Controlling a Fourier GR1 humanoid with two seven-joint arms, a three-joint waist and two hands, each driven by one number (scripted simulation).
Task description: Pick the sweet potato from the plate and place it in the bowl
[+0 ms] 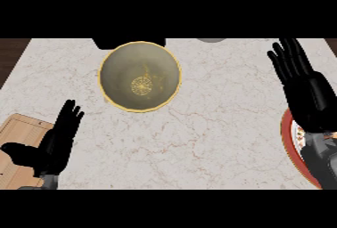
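The right hand (309, 95) is held straight-fingered at three o'clock over the red-rimmed plate (287, 133); the left hand (56, 142), likewise released, at eight.

Pale, brown-veined marble tabletop (217, 133) fills the view. Past its edge, dark wood (12, 53) shows far ahead and left of the left hand (52, 149).

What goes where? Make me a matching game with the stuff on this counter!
Things:
1. round greenish bowl with a gold rim
2. red-rimmed plate
3. light wooden board
4. black right hand

Descriptions:
A. lower left corner, partly under the black left hand
B. upper right, fingers straight
C. far middle of the marble counter
D. right edge, partly out of view

Pairs: 1-C, 2-D, 3-A, 4-B
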